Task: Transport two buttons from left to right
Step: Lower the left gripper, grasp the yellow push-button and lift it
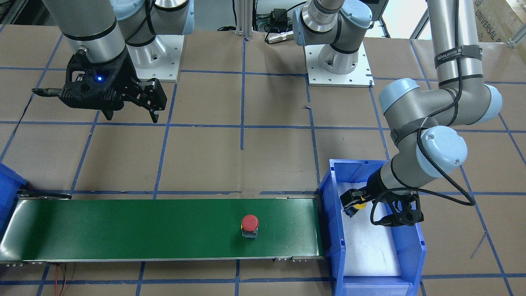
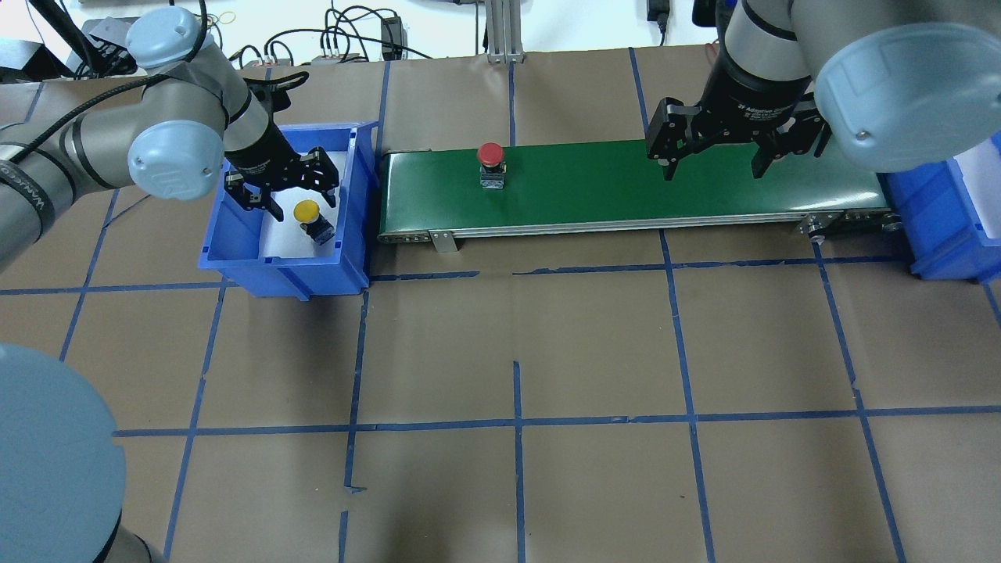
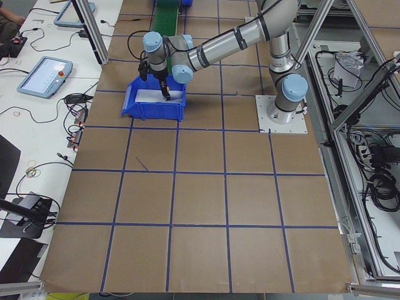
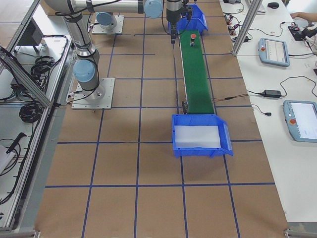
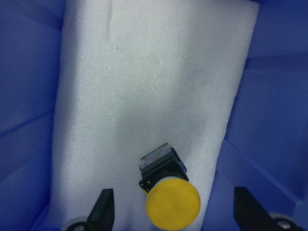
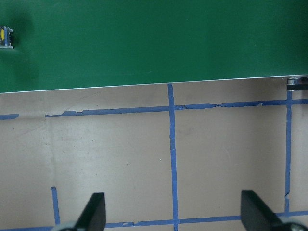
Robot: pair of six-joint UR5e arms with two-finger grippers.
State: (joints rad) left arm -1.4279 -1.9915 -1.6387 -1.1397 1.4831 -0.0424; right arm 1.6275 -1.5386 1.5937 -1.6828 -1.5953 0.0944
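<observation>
The yellow button [image 2: 306,211] lies tilted on white foam inside the blue bin [image 2: 289,270] on my left. My left gripper [image 2: 291,199] is open and low in that bin, one finger on each side of the button [image 5: 172,204]. It also shows in the front view [image 1: 357,207]. The red button [image 2: 490,155] stands upright on the green conveyor belt [image 2: 626,188], near its left-bin end, and shows in the front view [image 1: 250,223]. My right gripper [image 2: 713,168] is open and empty, hanging in the air over the table on the robot's side of the belt.
A second blue bin [image 2: 950,227] with white foam stands at the belt's right end. The left bin's walls [image 1: 328,193] close in around my left gripper. The brown table has blue tape lines.
</observation>
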